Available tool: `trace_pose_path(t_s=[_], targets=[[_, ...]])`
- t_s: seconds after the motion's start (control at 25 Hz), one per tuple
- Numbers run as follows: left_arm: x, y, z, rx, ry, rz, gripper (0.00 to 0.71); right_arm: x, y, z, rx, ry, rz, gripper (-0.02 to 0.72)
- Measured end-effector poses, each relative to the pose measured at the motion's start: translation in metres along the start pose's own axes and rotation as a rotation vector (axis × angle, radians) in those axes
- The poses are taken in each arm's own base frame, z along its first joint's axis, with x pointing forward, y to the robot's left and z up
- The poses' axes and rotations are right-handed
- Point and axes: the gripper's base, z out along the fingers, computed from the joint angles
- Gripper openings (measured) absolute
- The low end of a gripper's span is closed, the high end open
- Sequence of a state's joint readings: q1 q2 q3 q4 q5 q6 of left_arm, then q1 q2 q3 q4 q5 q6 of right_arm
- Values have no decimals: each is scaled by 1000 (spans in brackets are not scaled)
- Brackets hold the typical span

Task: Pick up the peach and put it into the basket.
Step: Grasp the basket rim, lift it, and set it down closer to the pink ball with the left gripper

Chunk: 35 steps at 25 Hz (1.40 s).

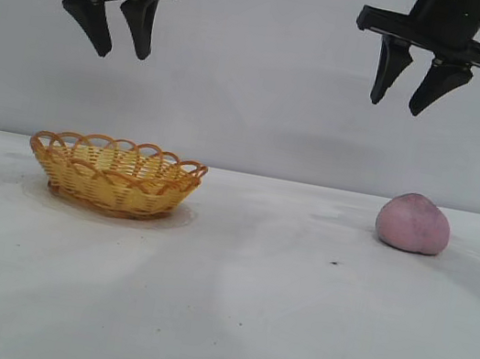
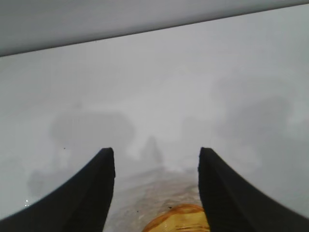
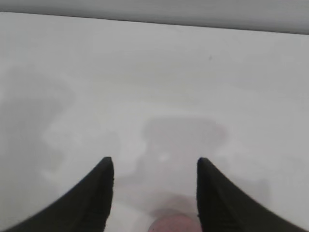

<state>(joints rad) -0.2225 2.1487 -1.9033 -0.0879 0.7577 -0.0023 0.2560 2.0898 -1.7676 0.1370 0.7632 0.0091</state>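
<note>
In the exterior view a pale, matte white desk (image 1: 236,309) fills the lower half, lightly scuffed, with a few dark specks, one just near of the peach. Behind it rises a plain grey-white wall (image 1: 254,98). No writing or label shows anywhere. The basket (image 1: 115,174) sits on the desk at the left, yellow woven sides under an orange-brown looped rim. The peach (image 1: 414,223) rests on the desk at the right, well apart from the basket. The left gripper (image 1: 116,39) hangs high above the basket, its jaws spread and holding nothing. The right gripper (image 1: 410,96) hangs high above the desk, slightly left of the peach, jaws likewise spread and holding nothing.

In the left wrist view the left gripper (image 2: 157,193) shows two dark fingers apart over the white desk, with the basket's rim (image 2: 178,220) between them at the picture's edge.

In the right wrist view the right gripper (image 3: 155,193) stands spread over the desk, soft shadows beneath, and the top of the peach (image 3: 171,224) peeks between its fingers.
</note>
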Motion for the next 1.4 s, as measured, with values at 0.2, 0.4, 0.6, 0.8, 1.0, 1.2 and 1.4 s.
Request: trace_pose_path(t_s=[0.2, 0.4, 0.6, 0.8, 1.0, 1.2, 1.4], targets=[[0, 0, 0, 0, 2, 2, 339, 0, 0, 0, 0, 0, 0, 371], [1, 0, 0, -3, 16, 5, 339, 0, 0, 0, 0, 0, 0, 371], [10, 10, -1, -52, 118, 39, 339, 1, 0, 0, 0, 10, 0, 371], [30, 40, 11, 9, 303, 42, 339, 1, 0, 0, 0, 13, 0, 371], [49, 42, 37, 79, 414, 81, 339, 1, 0, 0, 1, 16, -1, 371], [61, 39, 57, 137, 456, 70, 339, 2, 0, 0, 1, 21, -1, 371], [71, 39, 71, 170, 492, 75, 73, 2, 0, 0, 1, 21, -1, 371]])
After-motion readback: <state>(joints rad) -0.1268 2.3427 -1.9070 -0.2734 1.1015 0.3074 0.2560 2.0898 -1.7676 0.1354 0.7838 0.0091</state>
